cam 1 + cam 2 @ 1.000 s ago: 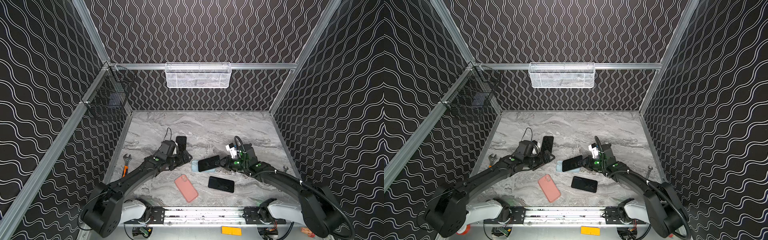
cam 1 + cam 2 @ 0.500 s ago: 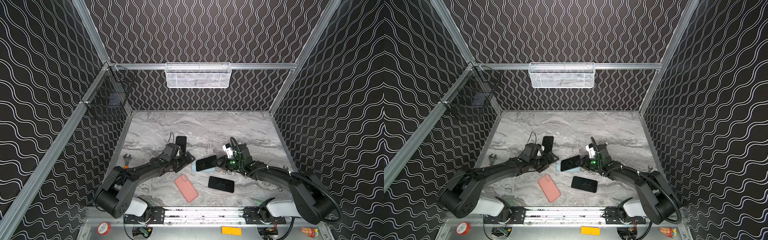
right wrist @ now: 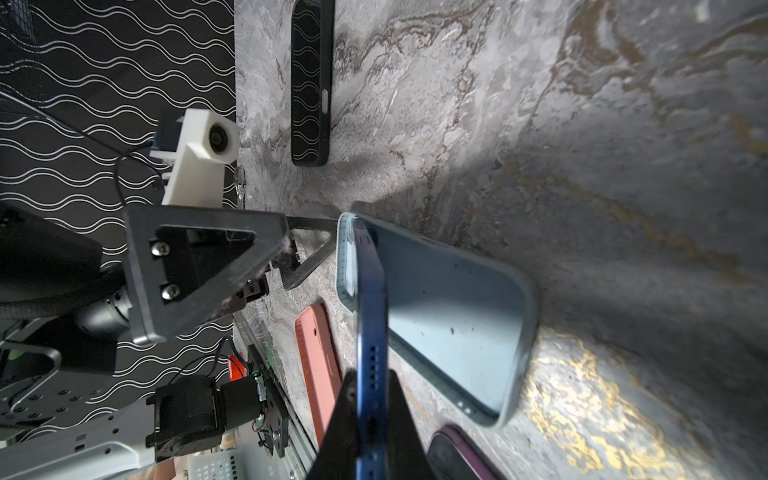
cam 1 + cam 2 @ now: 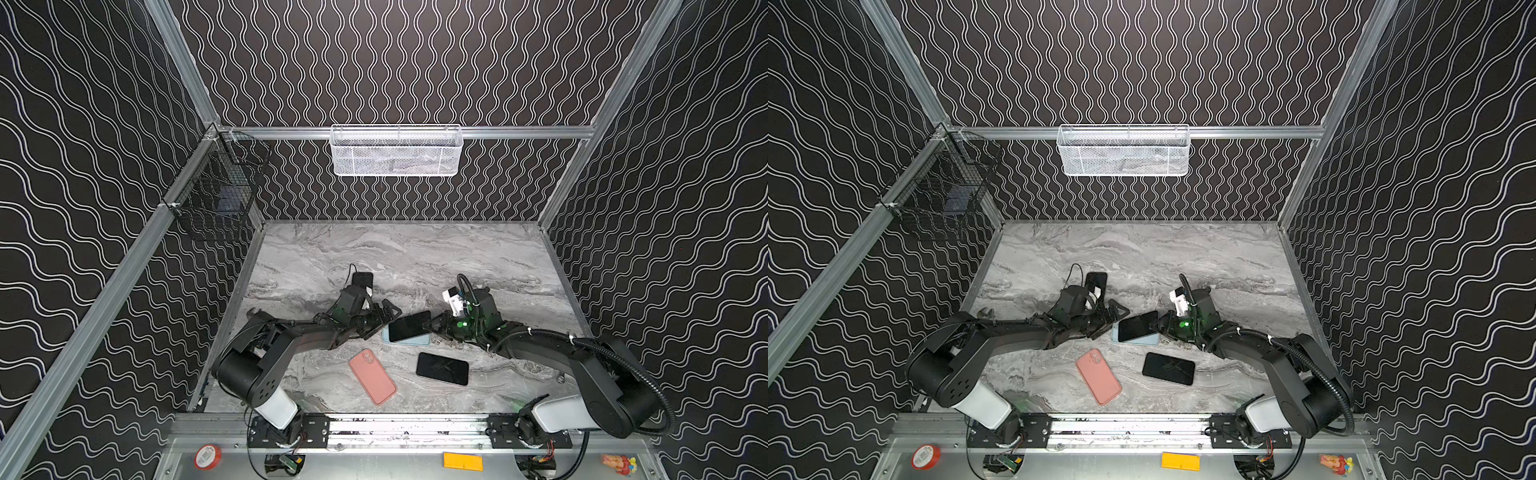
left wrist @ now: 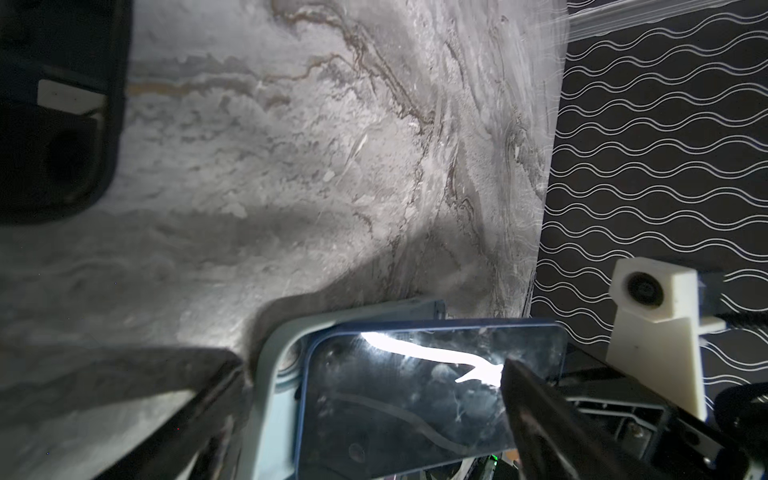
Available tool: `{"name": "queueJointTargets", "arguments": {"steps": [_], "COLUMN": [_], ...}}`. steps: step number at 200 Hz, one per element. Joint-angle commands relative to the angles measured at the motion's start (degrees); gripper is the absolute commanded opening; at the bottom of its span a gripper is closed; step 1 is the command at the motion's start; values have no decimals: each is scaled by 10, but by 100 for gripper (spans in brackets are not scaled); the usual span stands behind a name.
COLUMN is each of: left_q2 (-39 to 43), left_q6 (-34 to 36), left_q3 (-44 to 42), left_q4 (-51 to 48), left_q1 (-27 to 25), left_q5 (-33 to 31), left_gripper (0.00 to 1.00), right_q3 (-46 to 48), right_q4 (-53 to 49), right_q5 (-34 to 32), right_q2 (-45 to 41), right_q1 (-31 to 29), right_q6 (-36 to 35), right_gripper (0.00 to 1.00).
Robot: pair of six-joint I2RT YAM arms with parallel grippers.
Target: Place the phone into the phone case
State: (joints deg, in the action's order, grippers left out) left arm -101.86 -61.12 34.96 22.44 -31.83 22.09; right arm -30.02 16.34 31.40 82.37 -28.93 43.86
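1. A grey marbled table [image 4: 415, 257] stands inside black walls with white wavy lines. A white mesh basket [image 4: 396, 151] hangs on the back rail and a black wire basket [image 4: 216, 199] on the left wall.
2. The light-blue phone case [image 4: 409, 341] lies flat near the table's middle, open side up, seen in both top views.
3. The blue-edged phone [image 4: 409, 326] sits over it, screen up and tilted. The end toward the left arm meets the case's end, and the other end is raised clear of the case.
4. In the right wrist view the phone [image 3: 372, 311] shows edge-on above the case [image 3: 449, 324], with much of the case's inner floor bare beside it.
5. The right gripper [image 4: 430, 328] is clamped on the phone's raised end, its 2 fingers pinching the screen and the back.
6. The left gripper [image 4: 384, 319] holds nothing, and its 2 fingers are spread wide at the case's opposite end.
7. In the left wrist view 1 finger [image 5: 536, 415] overlaps the phone's screen [image 5: 415, 395], while the other [image 5: 195, 415] sits just outside the case's wall [image 5: 270, 395]. Whether either touches cannot be told from this angle.
8. A pink case [image 4: 372, 376] and a black phone [image 4: 442, 368] lie apart nearer the front rail.
9. A dark phone [image 4: 362, 277] lies behind the left gripper.
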Motion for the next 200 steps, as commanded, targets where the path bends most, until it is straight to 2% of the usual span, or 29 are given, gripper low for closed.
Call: {"name": "queueJointTargets", "arguments": {"steps": [1,57,119,153,200], "left_q2": [-9,-6,14,9,4], "left_q6": [-13,-11,-10,-26,-36], "left_q3": [-2,6,-10,-22,-22], "left_q4": [-12,-24,-37,-16,-7], "left_q1": [-3,-7,-11,-18,-39], "left_q5": [0,3,2,6,4], "left_gripper": [98,98,98,98,98], "right_q3": [6,27,36,26,41], "right_q4": [-32,-15,-33,-62,-70], "right_q5": [-41,-64,-87,-111,-140], "right_q2": [10,43,35,27,19], "right_q1": [-2,-4,-13,-31,-51], "right_q6": [-14,-8,-12,-25,-19], "right_gripper": [0,0,0,5,7]}}
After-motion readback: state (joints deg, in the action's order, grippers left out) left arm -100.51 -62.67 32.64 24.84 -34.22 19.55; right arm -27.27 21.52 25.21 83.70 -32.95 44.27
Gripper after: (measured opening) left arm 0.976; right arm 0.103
